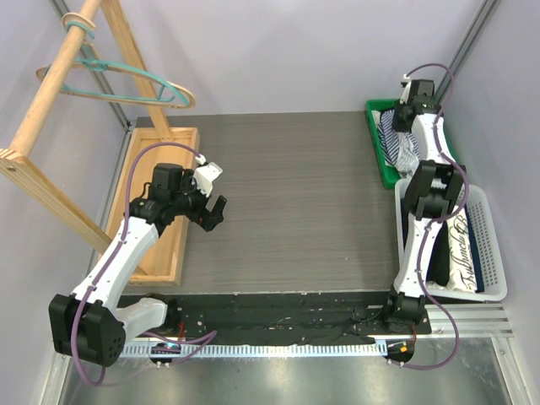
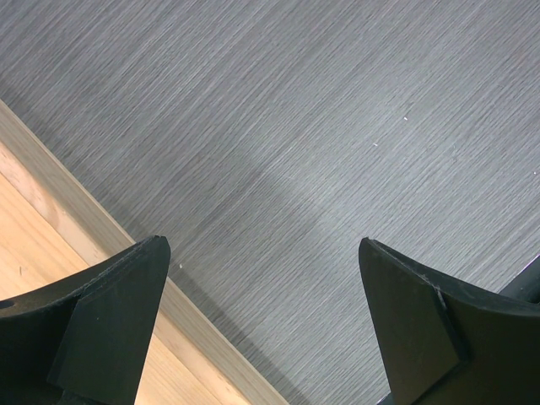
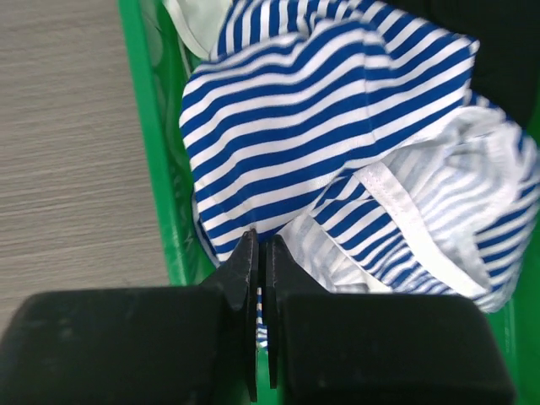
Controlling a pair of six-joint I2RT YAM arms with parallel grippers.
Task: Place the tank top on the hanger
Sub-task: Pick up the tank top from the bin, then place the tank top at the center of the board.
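Loosely bunched tank top [image 3: 337,126], grn bin [image 3: 148,126]

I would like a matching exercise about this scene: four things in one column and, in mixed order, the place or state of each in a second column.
Things
1. navy-and-white striped fabric tank top
2. thin teal-green hanger
3. left gripper
4. right gripper

Place or state
A. hanging on the wooden rack
B. open above the grey table
C. crumpled in the green plastic bin
D. shut on striped fabric

Pairs: 1-C, 2-A, 3-B, 4-D
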